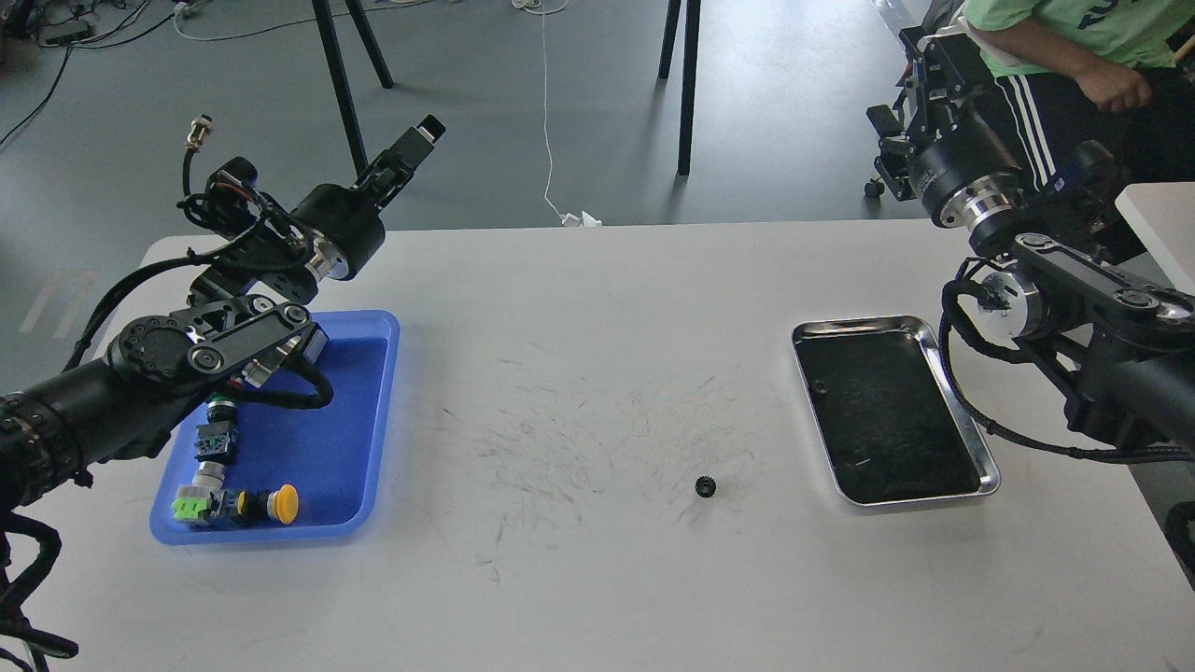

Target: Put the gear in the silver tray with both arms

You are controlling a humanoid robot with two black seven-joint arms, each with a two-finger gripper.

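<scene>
**A:** What is on the table [597, 308]?

**B:** It is a white table with dark scuff marks across its middle. A small black gear [705, 486] lies flat on the bare surface, toward the near side and a little right of centre. To its right, near but apart from it, sits the silver tray [971, 434], a shiny rectangle with a raised rim and a dark scratched bottom. A small black round piece lies in it, by its left edge.

**A:** And on the left?

**B:** A blue tray [378, 411] holding a few switch parts, one with a yellow button [283, 503] and one with a green piece [189, 507].

**A:** Where are the arms?

**B:** The left arm [140, 364] reaches in over the blue tray, and its left pincer [411, 154] points up and away past the table's far edge. It holds nothing; how far its fingers are open I cannot tell for certain. The right arm [1074, 308] is raised beyond the silver tray. Its right pincer [920, 61] sits at the far right, dark and cluttered, so I cannot tell its opening. Both are well apart from the gear.
</scene>
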